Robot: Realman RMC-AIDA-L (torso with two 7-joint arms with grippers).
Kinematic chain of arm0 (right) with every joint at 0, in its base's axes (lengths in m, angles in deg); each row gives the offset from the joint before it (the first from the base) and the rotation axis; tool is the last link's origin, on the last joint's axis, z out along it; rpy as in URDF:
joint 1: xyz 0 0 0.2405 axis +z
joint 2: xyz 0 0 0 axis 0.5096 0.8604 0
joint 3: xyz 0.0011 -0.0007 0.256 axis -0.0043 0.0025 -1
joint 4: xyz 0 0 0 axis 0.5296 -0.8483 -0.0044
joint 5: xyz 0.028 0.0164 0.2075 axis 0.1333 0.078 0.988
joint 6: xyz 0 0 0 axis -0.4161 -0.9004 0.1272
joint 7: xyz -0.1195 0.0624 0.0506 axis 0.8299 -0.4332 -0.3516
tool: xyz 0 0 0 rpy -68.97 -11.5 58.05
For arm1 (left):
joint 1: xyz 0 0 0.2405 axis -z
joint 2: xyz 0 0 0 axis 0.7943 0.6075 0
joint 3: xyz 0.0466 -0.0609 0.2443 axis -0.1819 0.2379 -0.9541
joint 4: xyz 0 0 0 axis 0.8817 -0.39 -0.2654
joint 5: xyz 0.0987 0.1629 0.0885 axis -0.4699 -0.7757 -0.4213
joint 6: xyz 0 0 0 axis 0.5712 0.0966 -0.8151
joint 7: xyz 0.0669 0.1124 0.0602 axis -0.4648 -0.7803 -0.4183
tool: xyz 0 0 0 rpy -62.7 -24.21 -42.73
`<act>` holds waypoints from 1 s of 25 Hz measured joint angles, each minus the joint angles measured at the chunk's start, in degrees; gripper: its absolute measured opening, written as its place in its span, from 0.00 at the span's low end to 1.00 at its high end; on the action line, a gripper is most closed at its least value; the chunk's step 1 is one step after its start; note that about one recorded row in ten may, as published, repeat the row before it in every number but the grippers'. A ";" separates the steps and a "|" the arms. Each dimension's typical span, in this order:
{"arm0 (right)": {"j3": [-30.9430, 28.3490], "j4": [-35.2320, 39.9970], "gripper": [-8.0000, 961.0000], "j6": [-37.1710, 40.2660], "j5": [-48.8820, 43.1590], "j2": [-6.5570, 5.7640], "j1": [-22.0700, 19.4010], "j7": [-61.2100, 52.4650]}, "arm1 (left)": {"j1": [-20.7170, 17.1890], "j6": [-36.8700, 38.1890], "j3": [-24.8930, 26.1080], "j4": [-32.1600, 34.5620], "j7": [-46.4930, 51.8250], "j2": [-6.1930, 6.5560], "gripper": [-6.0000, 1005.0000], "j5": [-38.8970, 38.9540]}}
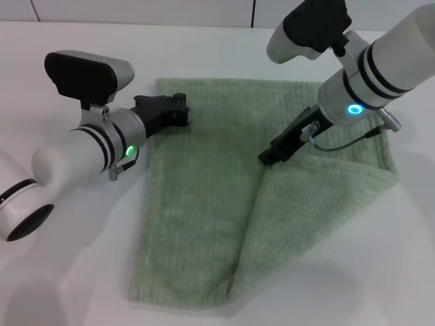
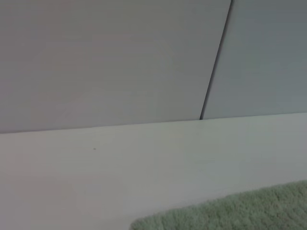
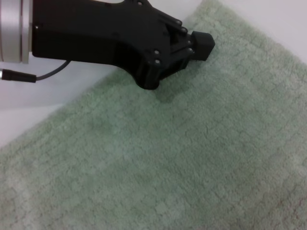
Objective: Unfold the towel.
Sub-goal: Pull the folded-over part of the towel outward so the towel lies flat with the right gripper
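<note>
The towel lies on the white table, filling the middle of the head view. Most of it is spread flat, but a triangular flap at the lower right is still doubled over, its crease running diagonally from the towel's right side down to the bottom edge. So the unfolding looks partly done: that flap remains to be opened out.

The right gripper points down at the flap's tip in the centre of the frame; whether its fingers are together on the cloth or apart I cannot tell. The left gripper rests at the towel's upper-left edge, and its fingers cannot be made out either.
</note>
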 joint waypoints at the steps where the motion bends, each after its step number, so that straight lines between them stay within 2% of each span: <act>1: 0.03 0.00 0.35 0.02 0.00 0.00 0.00 0.00 | 0.02 0.00 0.00 0.00 0.00 0.00 0.03 -0.02; 13: -0.09 -0.76 0.33 0.24 0.03 -0.04 0.44 0.17 | -0.30 0.01 0.08 -0.55 -0.01 0.09 0.04 -0.09; 25: -0.53 -0.37 0.15 0.37 0.24 -0.09 0.14 0.91 | -0.41 0.01 0.08 -0.52 -0.01 0.09 0.04 -0.08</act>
